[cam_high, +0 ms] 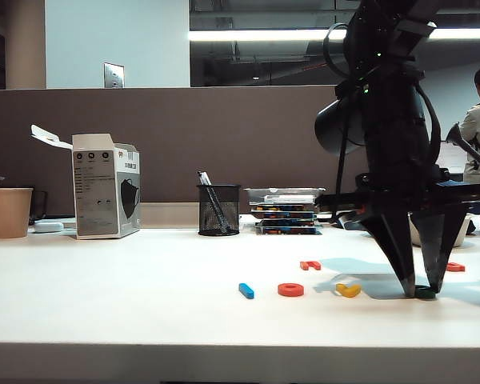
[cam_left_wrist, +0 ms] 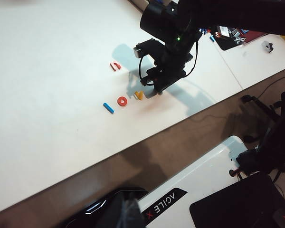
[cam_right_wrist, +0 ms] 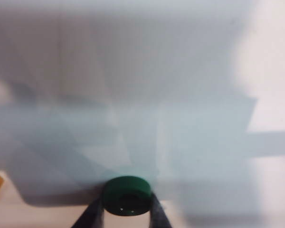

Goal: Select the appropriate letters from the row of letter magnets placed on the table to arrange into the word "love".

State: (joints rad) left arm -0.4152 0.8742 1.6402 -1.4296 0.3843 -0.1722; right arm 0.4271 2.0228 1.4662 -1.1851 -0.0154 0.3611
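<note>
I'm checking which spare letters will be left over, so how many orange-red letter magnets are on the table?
3: the ring between the blue bar and yellow V; one letter behind them; one right of the right gripper. None seems hidden.

The right arm, black and jointed, reaches down steeply at the right of the exterior view, its wrist pointing nearly straight at the white worktop (cam_high: pixel 144 312). Its right end effector (cam_high: pixel 423 290) has two dark tapered fingers (cam_right_wrist: pixel 91 214) pressed against both sides of a dark green flat plastic letter (cam_right_wrist: pixel 127 195) at worktop level. The left end effector appears only at the bottom of the left wrist view.
</note>
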